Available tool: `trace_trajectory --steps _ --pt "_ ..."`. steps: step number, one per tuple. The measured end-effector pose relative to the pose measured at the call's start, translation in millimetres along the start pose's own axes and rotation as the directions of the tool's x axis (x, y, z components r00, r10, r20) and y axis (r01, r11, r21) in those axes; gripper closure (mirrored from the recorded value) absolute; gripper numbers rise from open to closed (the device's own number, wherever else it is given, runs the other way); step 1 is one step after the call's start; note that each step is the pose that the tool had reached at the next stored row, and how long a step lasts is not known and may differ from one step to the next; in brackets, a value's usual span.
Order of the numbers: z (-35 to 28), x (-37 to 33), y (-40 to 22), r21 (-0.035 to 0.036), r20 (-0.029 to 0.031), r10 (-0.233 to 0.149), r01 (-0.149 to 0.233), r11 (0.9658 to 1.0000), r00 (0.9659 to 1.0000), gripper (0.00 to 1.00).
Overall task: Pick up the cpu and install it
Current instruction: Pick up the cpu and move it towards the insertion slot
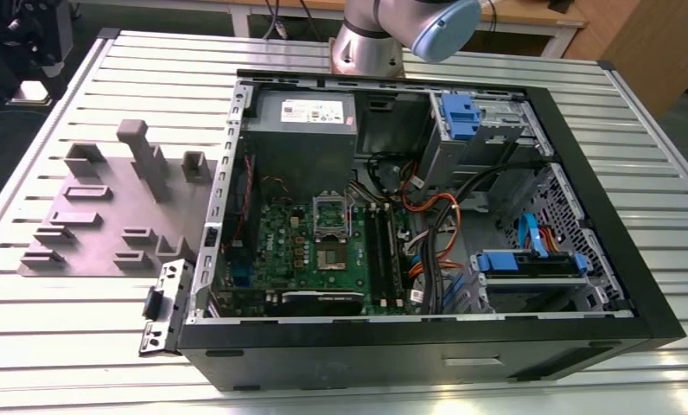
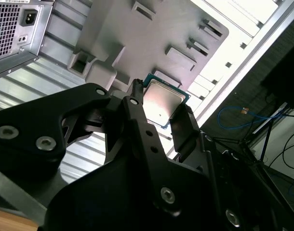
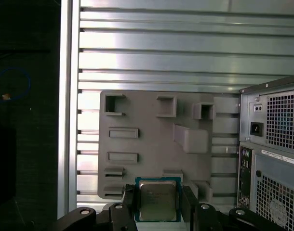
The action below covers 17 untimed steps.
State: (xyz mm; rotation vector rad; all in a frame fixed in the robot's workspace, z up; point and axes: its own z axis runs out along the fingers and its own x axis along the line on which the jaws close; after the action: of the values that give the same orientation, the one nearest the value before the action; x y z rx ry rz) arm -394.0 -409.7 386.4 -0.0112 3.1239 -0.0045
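A wide silver metal table with long grooves holds everything. On it lies a big black computer case with its side off, so the green board, the cables and the blue clips inside show. A small silver frame sits on the green board, near the middle of the case.

A flat grey plastic tray with raised blocks and slots lies on the table just beside the case, on the exterior view's left of it. The grey and light blue robot arm stands on the table right behind the case.

In the first wrist view, the black gripper is off to the side of the case. Its two fingers pinch the cpu, a small flat square chip with a shiny silver top and a thin rim. One finger presses on each side of the chip. Both wrist views show the grey tray behind the chip, with the case's back wall and its air holes close by.
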Motion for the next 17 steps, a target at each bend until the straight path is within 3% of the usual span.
trace_trajectory --steps 17 --pt "0.0 -3.2 0.0 0.0 0.0 0.0 0.0 1.0 1.0 0.53"
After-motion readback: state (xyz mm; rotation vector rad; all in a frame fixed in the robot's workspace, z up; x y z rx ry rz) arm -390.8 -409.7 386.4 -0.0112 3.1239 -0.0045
